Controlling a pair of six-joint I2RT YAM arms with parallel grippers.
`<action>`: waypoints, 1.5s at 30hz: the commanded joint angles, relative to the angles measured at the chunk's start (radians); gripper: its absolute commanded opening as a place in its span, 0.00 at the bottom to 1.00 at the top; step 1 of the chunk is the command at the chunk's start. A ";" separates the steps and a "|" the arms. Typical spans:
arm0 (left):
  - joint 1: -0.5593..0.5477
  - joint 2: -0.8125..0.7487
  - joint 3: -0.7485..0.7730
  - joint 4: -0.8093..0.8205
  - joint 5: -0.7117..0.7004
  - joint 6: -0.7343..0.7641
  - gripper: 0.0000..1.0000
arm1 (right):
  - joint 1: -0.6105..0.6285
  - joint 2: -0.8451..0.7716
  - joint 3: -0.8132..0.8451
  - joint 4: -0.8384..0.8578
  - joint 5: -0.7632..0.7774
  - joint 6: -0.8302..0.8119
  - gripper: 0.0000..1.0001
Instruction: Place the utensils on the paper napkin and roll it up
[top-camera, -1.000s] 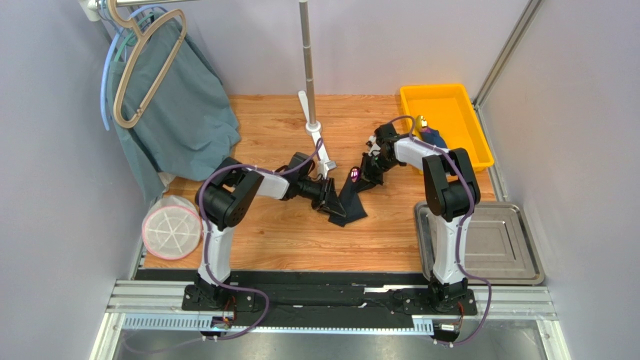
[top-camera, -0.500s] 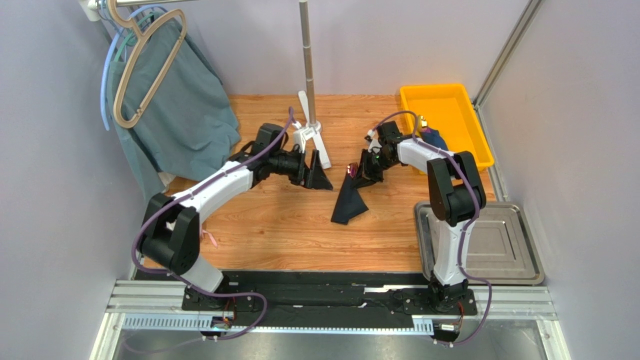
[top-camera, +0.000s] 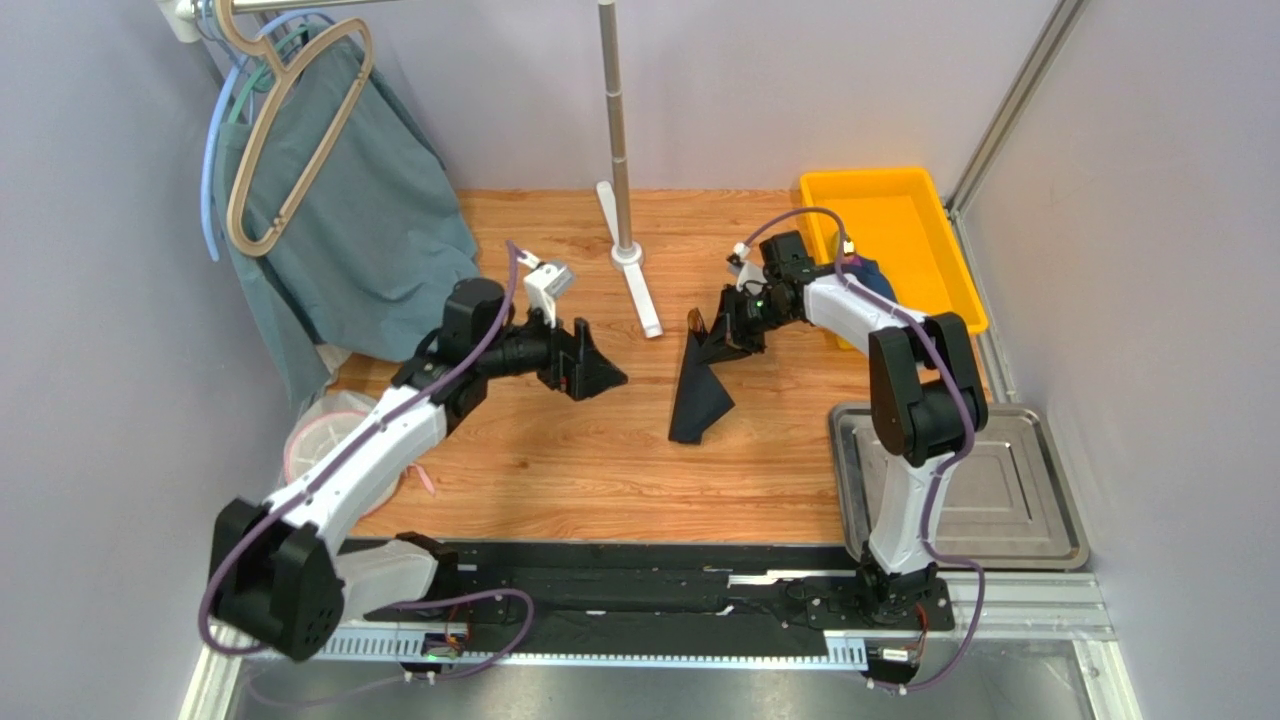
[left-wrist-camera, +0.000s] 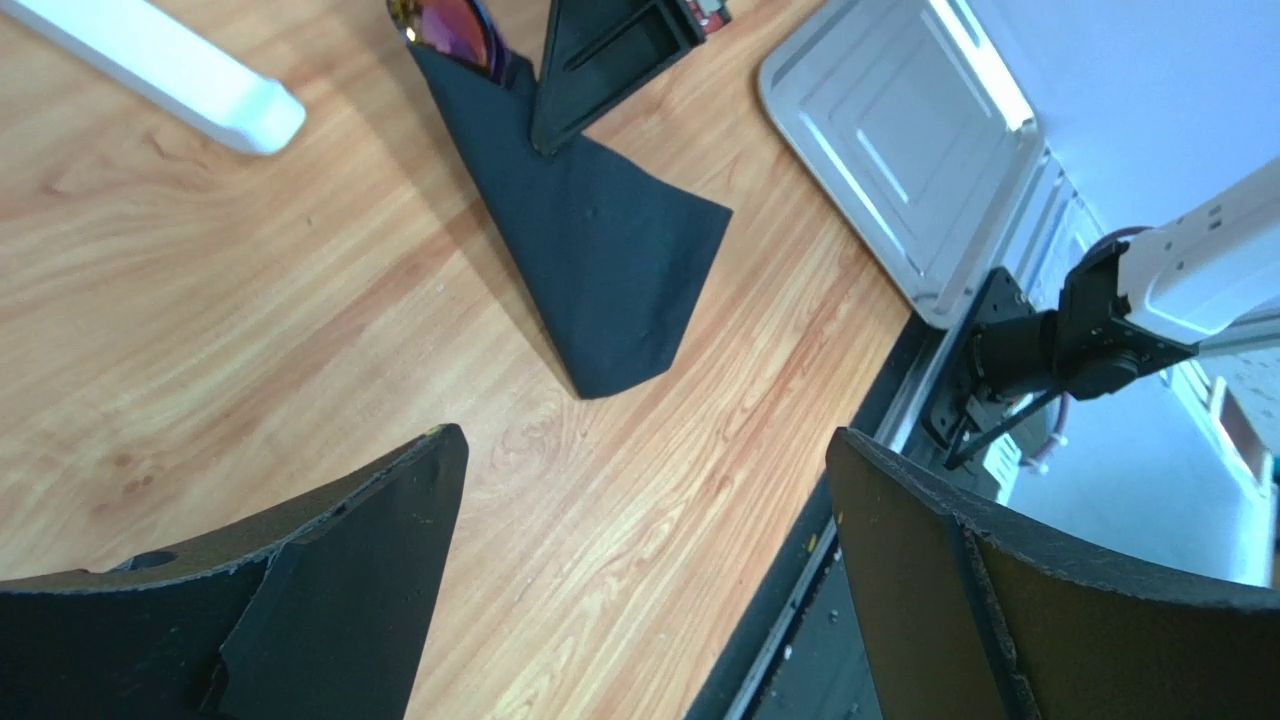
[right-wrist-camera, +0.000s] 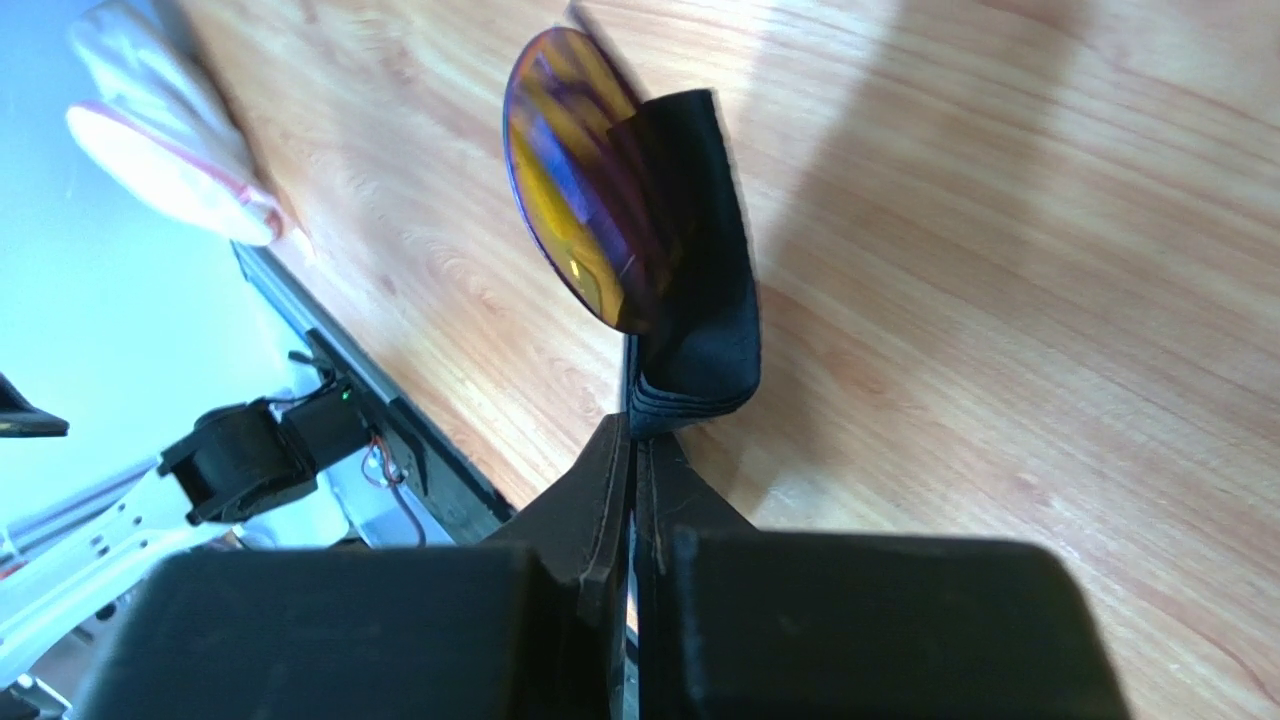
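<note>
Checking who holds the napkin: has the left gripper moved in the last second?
Yes. The left gripper has drawn back leftward, off the napkin, and is now left of the white stand foot.

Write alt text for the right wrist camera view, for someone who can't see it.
The right claw, shut, pinches the folded edge of the black paper napkin, and an iridescent gold-purple sunglasses lens pokes out of the fold. Behind them lies the wooden table.
</note>
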 joint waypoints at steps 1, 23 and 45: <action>0.008 -0.175 -0.072 0.182 -0.044 0.002 0.99 | -0.003 -0.083 0.007 0.045 -0.101 -0.041 0.00; 0.066 -0.194 -0.181 0.555 0.301 -0.142 0.85 | 0.074 -0.362 0.247 -0.214 -0.328 -0.285 0.00; -0.015 -0.053 -0.152 0.994 0.461 -0.502 0.76 | 0.261 -0.482 0.316 -0.215 -0.340 -0.265 0.00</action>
